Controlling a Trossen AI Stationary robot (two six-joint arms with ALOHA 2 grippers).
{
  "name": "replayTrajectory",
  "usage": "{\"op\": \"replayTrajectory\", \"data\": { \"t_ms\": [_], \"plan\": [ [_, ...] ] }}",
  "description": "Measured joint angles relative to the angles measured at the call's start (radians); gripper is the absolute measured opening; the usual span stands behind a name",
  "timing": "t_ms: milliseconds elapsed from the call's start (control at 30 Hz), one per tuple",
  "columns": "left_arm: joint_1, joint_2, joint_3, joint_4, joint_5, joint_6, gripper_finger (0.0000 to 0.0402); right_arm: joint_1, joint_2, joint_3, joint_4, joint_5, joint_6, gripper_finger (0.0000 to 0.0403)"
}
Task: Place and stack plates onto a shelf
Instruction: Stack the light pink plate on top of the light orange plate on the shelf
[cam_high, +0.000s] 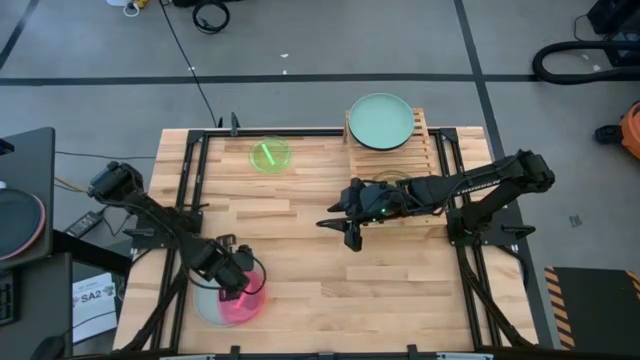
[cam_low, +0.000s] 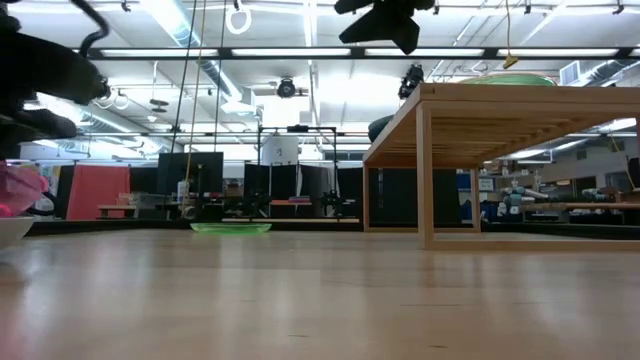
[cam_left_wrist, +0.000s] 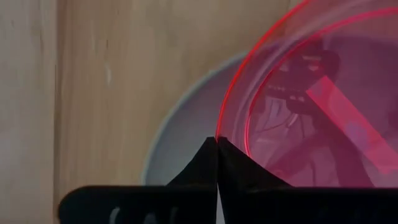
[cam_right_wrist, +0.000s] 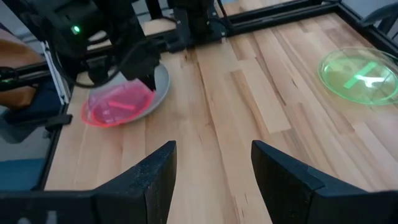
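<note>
Under my left gripper (cam_high: 238, 287), seen from overhead, sits the pink plate (cam_high: 243, 303), lying on a pale grey plate (cam_high: 205, 304) at the near left corner of the table (cam_high: 320, 260). Those fingers are pinched shut on the pink plate's rim. My right gripper (cam_high: 351, 232) waits over the middle of the table, jaws part open and empty. Just behind it is the shelf (cam_high: 432, 150), carrying a mint green plate (cam_high: 380, 120) on its far end. A green plate (cam_high: 269, 156) lies flat well beyond my left gripper, toward the far edge.

From table height, the shelf (cam_low: 520, 110) stands on its legs with open space underneath, and the pink plate (cam_low: 18, 190) shows only as a sliver at the frame's edge; whether it is lifted clear I cannot fairly say.

Past my left wrist, my closed fingertips (cam_left_wrist: 216, 163) meet on the pink rim (cam_left_wrist: 311, 106), with the grey plate (cam_left_wrist: 180, 137) below.

Past my right wrist, off to the left of my open fingers (cam_right_wrist: 155, 174), I see the left gripper (cam_right_wrist: 146, 68) on the pink plate (cam_right_wrist: 118, 104), and the green plate (cam_right_wrist: 360, 76) off to the other side.

My worry is the grip: a thin pinch on a slick translucent rim could slip during the carry, tipping the plate. It may also drag the grey plate along, or clip the shelf's edge if I come in low.
</note>
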Motion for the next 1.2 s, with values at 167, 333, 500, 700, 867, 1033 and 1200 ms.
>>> {"op": "replayTrajectory", "data": {
  "t_ms": [167, 333, 500, 700, 867, 1033, 1200],
  "plan": [
    [0.048, 0.000, 0.000, 0.042, -0.017, 0.098, 0.0000, 0.000, 0.000, 0.000, 0.017, 0.004, 0.000, 0.0213],
    [0.103, -0.001, 0.000, 0.086, -0.018, 0.190, 0.0000, 0.000, 0.001, 0.000, 0.017, 0.006, 0.000, 0.0213],
    [0.160, -0.001, 0.000, 0.165, -0.019, 0.296, 0.0000, 0.000, 0.001, 0.000, 0.016, 0.006, 0.000, 0.0213],
    [0.209, -0.001, 0.001, 0.219, -0.018, 0.437, 0.0000, 0.000, 0.002, 0.000, 0.016, 0.007, 0.000, 0.0213],
    [0.242, -0.001, 0.001, 0.252, -0.022, 0.533, 0.0000, 0.000, 0.002, 0.000, 0.016, 0.007, 0.000, 0.0213],
    [0.279, -0.001, 0.001, 0.281, -0.024, 0.632, 0.0000, 0.000, 0.002, 0.000, 0.016, 0.007, 0.000, 0.0213],
    [0.320, -0.001, 0.001, 0.306, -0.025, 0.713, 0.0000, 0.000, 0.002, 0.000, 0.016, 0.007, 0.000, 0.0213]
  ]
}}
